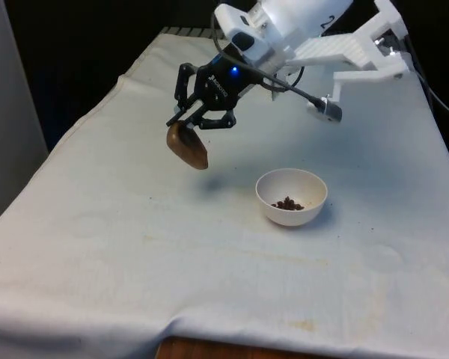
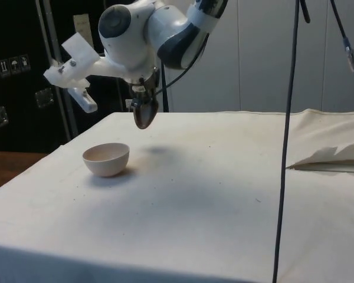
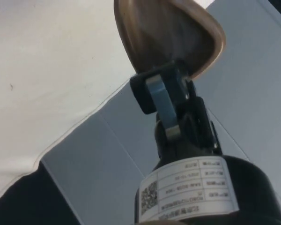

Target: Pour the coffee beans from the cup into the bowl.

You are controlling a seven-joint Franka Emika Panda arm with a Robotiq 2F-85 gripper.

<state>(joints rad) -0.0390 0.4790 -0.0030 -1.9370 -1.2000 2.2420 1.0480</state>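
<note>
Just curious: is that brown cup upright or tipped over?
Tipped. The gripper holds the cup in the air on its side; beans lie in the bowl.

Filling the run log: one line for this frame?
gripper: shut on cup | cup: brown, tilted, held above table, apart from bowl | bowl: white, on cloth | coffee beans: in bowl

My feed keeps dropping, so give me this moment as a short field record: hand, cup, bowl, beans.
hand: above the cloth, shut on the cup's rim
cup: brown, tipped over, held in the air to the front view's left of the bowl
bowl: white, upright on the cloth
beans: small pile inside the bowl
cup inside: looks empty
</note>
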